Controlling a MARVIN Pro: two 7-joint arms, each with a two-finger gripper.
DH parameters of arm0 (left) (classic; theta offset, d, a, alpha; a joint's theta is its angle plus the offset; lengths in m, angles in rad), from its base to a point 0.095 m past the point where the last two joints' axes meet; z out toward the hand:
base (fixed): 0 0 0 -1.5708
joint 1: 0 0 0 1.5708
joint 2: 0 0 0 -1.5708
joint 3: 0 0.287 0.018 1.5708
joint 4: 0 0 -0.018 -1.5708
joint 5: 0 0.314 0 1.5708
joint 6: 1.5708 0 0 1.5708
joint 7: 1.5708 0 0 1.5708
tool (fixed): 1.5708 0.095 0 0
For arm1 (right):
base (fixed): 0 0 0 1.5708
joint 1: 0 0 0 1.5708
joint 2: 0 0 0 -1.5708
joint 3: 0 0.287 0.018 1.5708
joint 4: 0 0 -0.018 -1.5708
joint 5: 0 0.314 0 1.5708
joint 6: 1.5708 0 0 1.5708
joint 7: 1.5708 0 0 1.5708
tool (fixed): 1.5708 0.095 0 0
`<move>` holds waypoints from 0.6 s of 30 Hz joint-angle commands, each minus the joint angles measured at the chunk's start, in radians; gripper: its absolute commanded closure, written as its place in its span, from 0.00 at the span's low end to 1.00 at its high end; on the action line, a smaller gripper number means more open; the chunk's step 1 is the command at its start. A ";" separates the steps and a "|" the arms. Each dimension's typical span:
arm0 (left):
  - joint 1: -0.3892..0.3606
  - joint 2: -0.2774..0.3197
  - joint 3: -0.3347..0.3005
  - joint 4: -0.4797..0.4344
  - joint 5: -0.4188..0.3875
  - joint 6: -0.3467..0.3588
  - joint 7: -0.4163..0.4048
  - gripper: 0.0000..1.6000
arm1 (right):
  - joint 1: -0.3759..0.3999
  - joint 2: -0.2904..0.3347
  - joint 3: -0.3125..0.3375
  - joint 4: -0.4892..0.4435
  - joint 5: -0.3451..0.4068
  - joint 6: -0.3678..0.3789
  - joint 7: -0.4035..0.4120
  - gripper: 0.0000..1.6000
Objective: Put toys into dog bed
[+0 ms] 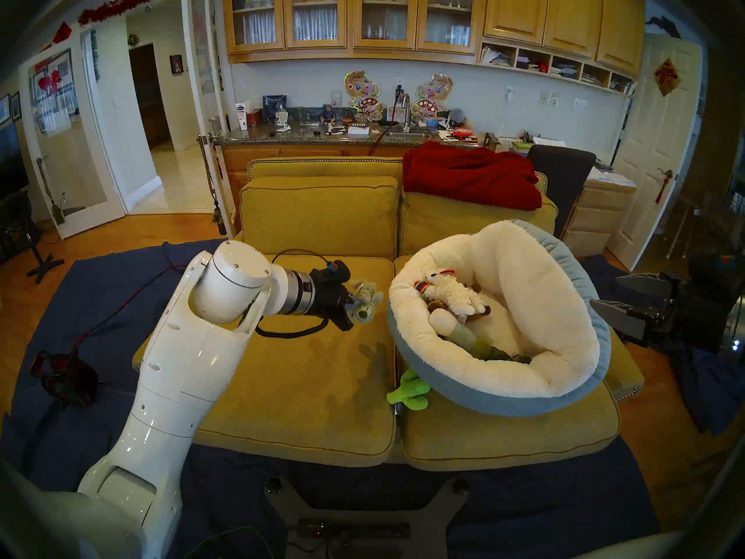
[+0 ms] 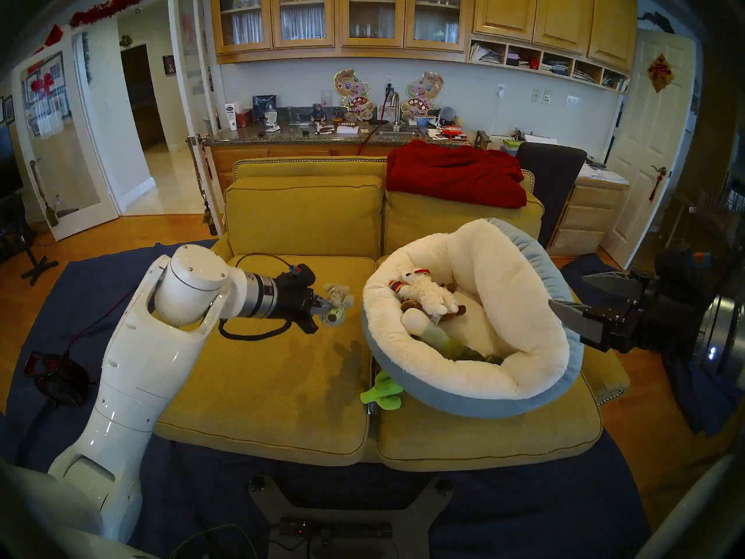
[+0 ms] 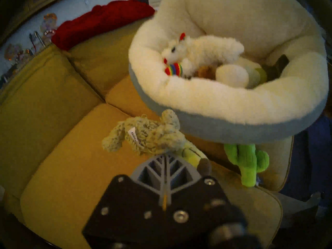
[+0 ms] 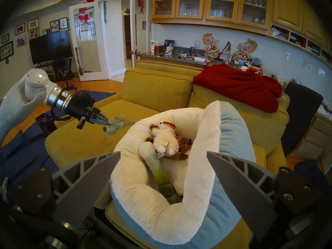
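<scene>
Left pincer [image 4: 106, 123]: I am squeezing it tight on the grey mottled animal [image 1: 365, 302], so the toy is hanging off the tips above the sofa seat [image 1: 306, 368] and not lying on it.
Why I am holding it high: the dog bed [image 1: 500, 403] has a fat puffy rim, and I think the toy has to go over that rim, not bump into it.
Right pincer [image 4: 163, 164]: I am keeping it wide with nothing in it, its two fingers spread just by the right side of the bed, maybe to steady the bed, but I cannot tell if it is touching.
Dog bed: it is sitting on the right seat cushion and tipping up at the back, so its open side is facing the left arm.
Toys already inside: the white fluffy lamb [image 4: 166, 138] is lying on top of the brown knitted animal [image 4: 181, 146], and the long white-green leek [image 4: 152, 162] is lying next to them, touching.
Bright green cactus [image 1: 409, 390]: it is lying on the sofa by the gap between the cushions, partly tucked under the near edge of the bed, so it is not in yet.
How far along: three toys are in, one is in my grip, one is waiting.
What I am watching for: the toy is soft and floppy, and it may catch on the fleece rim.
</scene>
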 commanded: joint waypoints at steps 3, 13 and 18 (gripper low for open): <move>-0.136 -0.114 0.028 -0.108 -0.012 -0.004 0.010 1.00 | 0.003 0.002 0.008 0.000 -0.001 -0.001 -0.001 0.00; -0.196 -0.220 0.161 -0.023 0.002 -0.024 0.026 1.00 | 0.003 0.003 0.009 0.000 -0.001 -0.001 0.000 0.00; -0.241 -0.277 0.202 0.095 0.013 -0.066 0.039 1.00 | 0.003 0.003 0.009 0.000 -0.001 -0.001 0.000 0.00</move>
